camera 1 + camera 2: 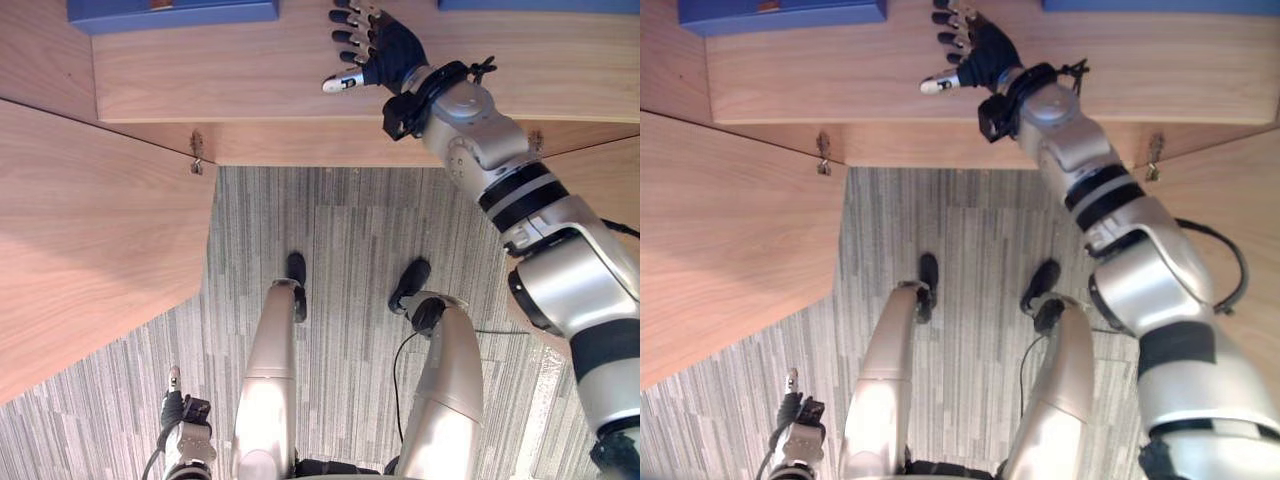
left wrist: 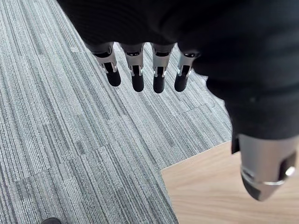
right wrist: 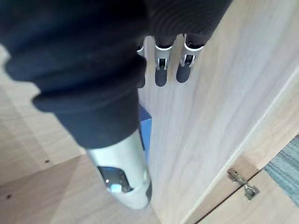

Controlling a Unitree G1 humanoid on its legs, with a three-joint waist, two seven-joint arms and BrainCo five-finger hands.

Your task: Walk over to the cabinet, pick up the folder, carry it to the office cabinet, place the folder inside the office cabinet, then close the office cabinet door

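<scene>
A blue folder [image 1: 170, 12] lies flat on the wooden cabinet shelf [image 1: 250, 80], at its far left. Another blue item [image 1: 540, 5] shows at the shelf's far right edge. My right hand [image 1: 375, 45] reaches over the shelf between them, fingers straight and spread, holding nothing. In the right wrist view its fingers [image 3: 161, 65] hang above the shelf board, and a sliver of blue folder [image 3: 145, 130] shows past the thumb. My left hand [image 1: 180, 410] hangs low beside my body over the carpet, its fingers [image 2: 137, 70] straight and empty.
The cabinet's left door [image 1: 90, 250] stands swung open toward me, hinged at a metal hinge [image 1: 197, 150]. The right door [image 1: 600, 180] is open too, behind my right arm. Grey striped carpet [image 1: 350, 230] lies between the doors.
</scene>
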